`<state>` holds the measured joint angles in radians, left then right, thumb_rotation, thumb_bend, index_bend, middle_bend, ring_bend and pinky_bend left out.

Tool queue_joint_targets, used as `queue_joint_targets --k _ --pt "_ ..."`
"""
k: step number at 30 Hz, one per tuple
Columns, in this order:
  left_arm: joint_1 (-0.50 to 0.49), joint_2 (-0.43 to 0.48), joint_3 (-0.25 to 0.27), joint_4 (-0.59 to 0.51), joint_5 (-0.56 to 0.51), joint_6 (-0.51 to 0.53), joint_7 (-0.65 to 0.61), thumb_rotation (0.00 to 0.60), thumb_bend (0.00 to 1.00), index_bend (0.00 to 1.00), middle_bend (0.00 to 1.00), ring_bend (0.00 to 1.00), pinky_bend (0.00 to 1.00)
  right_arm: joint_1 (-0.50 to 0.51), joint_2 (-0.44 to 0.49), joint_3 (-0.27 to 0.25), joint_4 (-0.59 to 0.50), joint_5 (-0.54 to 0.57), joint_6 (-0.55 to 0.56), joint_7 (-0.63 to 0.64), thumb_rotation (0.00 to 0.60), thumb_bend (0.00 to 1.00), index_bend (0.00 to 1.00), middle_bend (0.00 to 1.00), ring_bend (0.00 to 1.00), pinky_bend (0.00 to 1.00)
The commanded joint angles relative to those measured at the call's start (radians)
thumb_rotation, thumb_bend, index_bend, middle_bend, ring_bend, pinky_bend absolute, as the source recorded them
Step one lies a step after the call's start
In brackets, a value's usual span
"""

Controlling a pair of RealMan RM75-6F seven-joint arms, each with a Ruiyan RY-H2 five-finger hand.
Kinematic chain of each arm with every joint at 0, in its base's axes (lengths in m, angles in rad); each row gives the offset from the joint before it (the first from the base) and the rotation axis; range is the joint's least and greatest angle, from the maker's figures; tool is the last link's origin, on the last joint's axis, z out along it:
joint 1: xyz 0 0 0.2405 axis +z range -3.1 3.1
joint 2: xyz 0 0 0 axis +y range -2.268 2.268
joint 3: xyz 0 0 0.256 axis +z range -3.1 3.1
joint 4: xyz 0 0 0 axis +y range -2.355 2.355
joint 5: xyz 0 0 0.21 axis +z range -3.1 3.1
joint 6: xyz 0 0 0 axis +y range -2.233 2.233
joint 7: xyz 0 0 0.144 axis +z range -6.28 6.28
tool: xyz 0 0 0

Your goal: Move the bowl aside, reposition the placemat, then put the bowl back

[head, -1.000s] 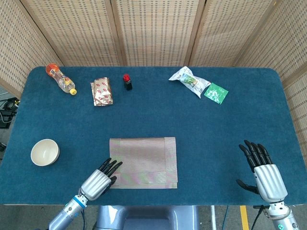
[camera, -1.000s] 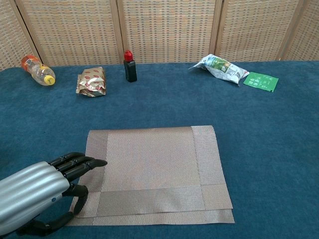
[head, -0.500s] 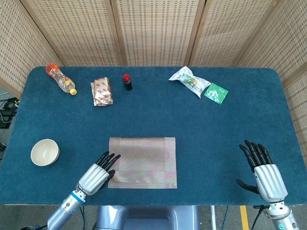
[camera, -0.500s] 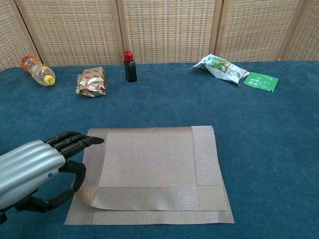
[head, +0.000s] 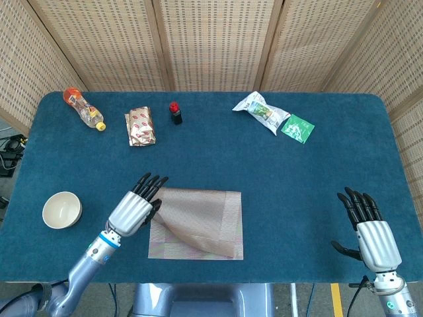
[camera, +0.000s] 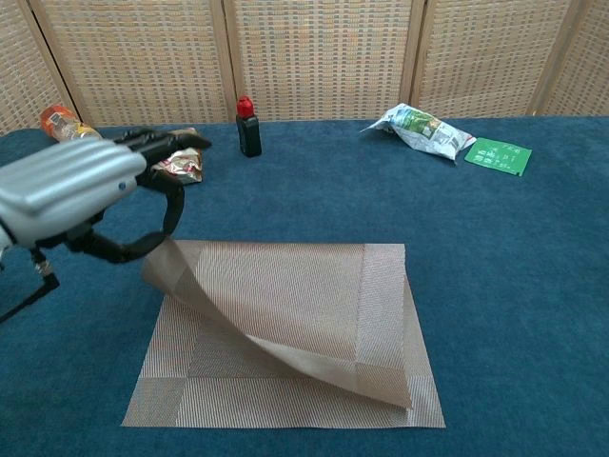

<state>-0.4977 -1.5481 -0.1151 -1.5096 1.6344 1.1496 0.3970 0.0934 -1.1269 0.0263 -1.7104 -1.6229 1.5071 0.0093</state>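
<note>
Showing a blue-covered counter [head: 277,178] seen from above and from chest height, with 2 robot arms at its near edge. The left hand [head: 135,208] pinches the left corner of the placemat's top layer and holds it raised above the counter. The lifted corner curls over toward the middle of the mat, so one layer peels diagonally while the far-right part lies flat. In the chest view the thumb and a finger [camera: 171,205] meet on the mat's edge, with the other fingers stretched forward.

The bowl [head: 62,209], pale and empty, sits on the bare counter well to the left of the mat, near the left edge. Judging from that, the 1st step, moving the bowl aside, looks done. The 2nd step, repositioning the placemat, appears to be in hand: the mat is grasped and partly lifted, not yet laid flat anywhere. The 3rd step, putting the bowl back on the mat, is not yet done.

The right hand [head: 370,228] hovers at the near-right of the counter, fingers spread, holding nothing, well apart from the mat.

Along the far side lie a plastic bottle [head: 83,109], a foil snack pack [head: 141,125], a small dark bottle with a red cap [head: 175,112], a white-and-green bag [head: 261,111] and a green packet [head: 298,128], all well apart from the mat.
</note>
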Motion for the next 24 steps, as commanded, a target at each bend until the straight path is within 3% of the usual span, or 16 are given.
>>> queue_joint_targets --k 1,4,8,10,13,15,20,24 --pt "-0.068 0.024 -0.093 -0.004 -0.077 -0.058 0.015 0.6 0.48 0.58 0.0 0.0 0.0 0.008 -0.005 0.009 0.009 0.022 -0.019 -0.001 0.6 0.09 0.0 0.0 0.0 0.0" --pt "-0.13 0.03 -0.175 0.041 -0.158 -0.117 0.022 0.6 0.48 0.58 0.0 0.0 0.0 0.016 -0.012 0.02 0.019 0.047 -0.033 -0.017 0.6 0.09 0.0 0.0 0.0 0.0" --pt "-0.206 0.032 -0.246 0.121 -0.248 -0.186 0.043 0.6 0.48 0.59 0.0 0.0 0.0 0.018 -0.02 0.038 0.024 0.072 -0.031 -0.031 0.6 0.09 0.0 0.0 0.0 0.0" --pt "-0.264 0.029 -0.29 0.215 -0.305 -0.237 0.084 0.6 0.48 0.59 0.0 0.0 0.0 0.02 -0.023 0.043 0.031 0.084 -0.035 -0.032 0.6 0.09 0.0 0.0 0.0 0.0" --pt "-0.305 0.013 -0.309 0.285 -0.368 -0.277 0.11 0.6 0.48 0.57 0.0 0.0 0.0 0.024 -0.026 0.046 0.035 0.091 -0.042 -0.033 0.6 0.09 0.0 0.0 0.0 0.0" --pt "-0.323 0.0 -0.316 0.323 -0.402 -0.289 0.127 0.6 0.46 0.5 0.0 0.0 0.0 0.026 -0.029 0.047 0.038 0.095 -0.046 -0.034 0.6 0.09 0.0 0.0 0.0 0.0" --pt "-0.36 -0.053 -0.304 0.43 -0.53 -0.327 0.2 0.6 0.23 0.05 0.0 0.0 0.0 0.035 -0.038 0.051 0.047 0.115 -0.067 -0.043 0.6 0.09 0.0 0.0 0.0 0.0" --pt "-0.354 -0.068 -0.282 0.455 -0.561 -0.311 0.204 0.6 0.18 0.0 0.0 0.0 0.0 0.036 -0.041 0.052 0.053 0.125 -0.073 -0.043 0.6 0.09 0.0 0.0 0.0 0.0"
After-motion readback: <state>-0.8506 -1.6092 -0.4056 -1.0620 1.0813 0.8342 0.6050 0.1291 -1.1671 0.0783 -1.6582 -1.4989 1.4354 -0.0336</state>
